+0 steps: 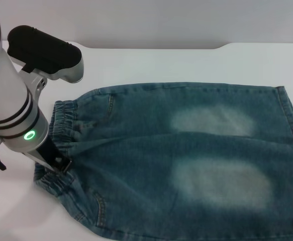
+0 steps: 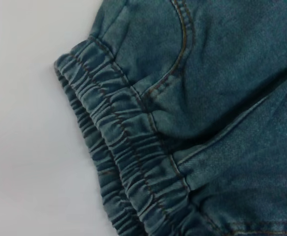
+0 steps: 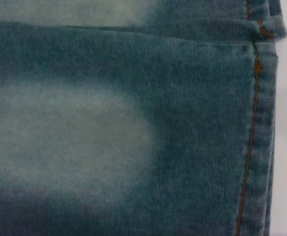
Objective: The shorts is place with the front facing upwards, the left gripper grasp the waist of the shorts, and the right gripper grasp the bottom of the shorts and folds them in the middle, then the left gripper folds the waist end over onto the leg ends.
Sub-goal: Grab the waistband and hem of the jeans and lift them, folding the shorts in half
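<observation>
Shorts (image 1: 186,155) flat on white table (image 1: 186,63), waist (image 1: 63,123) at left; left gripper (image 1: 61,164) on waistband.

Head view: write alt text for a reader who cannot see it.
Blue denim shorts lie flat on a white table, gathered waist at the robot's left, leg hems at its right, two pale faded patches on the thighs. The left gripper is down at the waistband, on a silver arm with a green ring light. The right gripper is barely visible at the near right corner.

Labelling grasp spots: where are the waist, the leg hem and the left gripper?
waist of the shorts (image 2: 118,147), left wrist view, gathered elastic band.
bottom of the shorts (image 3: 261,128), right wrist view, stitched hem.
left gripper (image 1: 56,161), head view, black claw at waistband.
</observation>
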